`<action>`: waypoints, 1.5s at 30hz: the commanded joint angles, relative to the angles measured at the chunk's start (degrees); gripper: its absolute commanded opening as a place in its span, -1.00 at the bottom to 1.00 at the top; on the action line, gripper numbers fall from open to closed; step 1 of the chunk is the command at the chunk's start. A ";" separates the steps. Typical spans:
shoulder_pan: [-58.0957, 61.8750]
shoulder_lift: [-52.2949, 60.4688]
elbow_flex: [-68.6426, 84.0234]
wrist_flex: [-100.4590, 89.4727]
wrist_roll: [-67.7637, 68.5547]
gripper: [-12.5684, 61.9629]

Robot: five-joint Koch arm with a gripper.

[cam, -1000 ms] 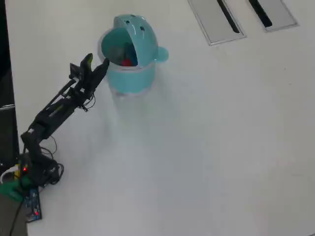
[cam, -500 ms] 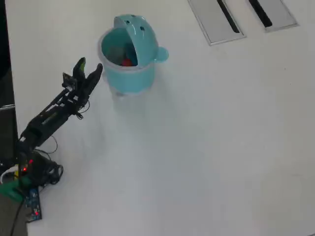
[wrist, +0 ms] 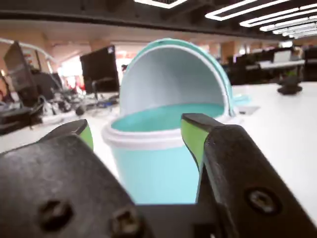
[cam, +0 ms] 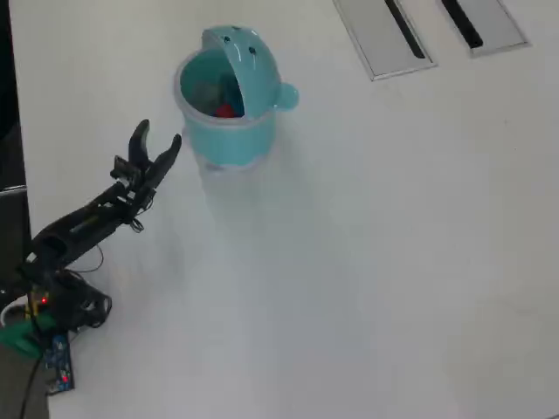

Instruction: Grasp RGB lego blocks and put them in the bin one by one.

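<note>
The light teal bin (cam: pixel 229 131) stands on the white table, its flip lid (cam: pixel 240 52) raised. A red block (cam: pixel 229 110) lies inside it; a bluish shape beside the red one is too dim to name. The yellow-green block is not in view. My gripper (cam: pixel 157 140) is open and empty, just left of the bin in the overhead view. In the wrist view the bin (wrist: pixel 158 163) fills the gap between my two green-padded fingers (wrist: pixel 194 139), with the gripper (wrist: pixel 136 134) just short of its rim.
Two grey slotted panels (cam: pixel 384 35) are set into the table at the top right of the overhead view. The arm's base and cables (cam: pixel 52 305) sit at the lower left. Monitors and desk clutter (wrist: pixel 44 94) show far behind the bin.
</note>
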 commanded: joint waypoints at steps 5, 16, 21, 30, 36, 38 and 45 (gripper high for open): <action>1.05 5.01 0.97 -8.88 6.06 0.23; 4.39 9.32 7.29 -11.78 12.39 0.23; 6.50 10.72 11.16 -15.21 15.91 0.23; 9.76 13.27 17.49 -19.51 22.50 0.23; 10.90 16.35 21.71 -20.13 27.51 0.23; 10.99 16.87 23.29 -21.36 28.21 0.23; 10.46 22.32 27.95 -22.85 29.88 0.23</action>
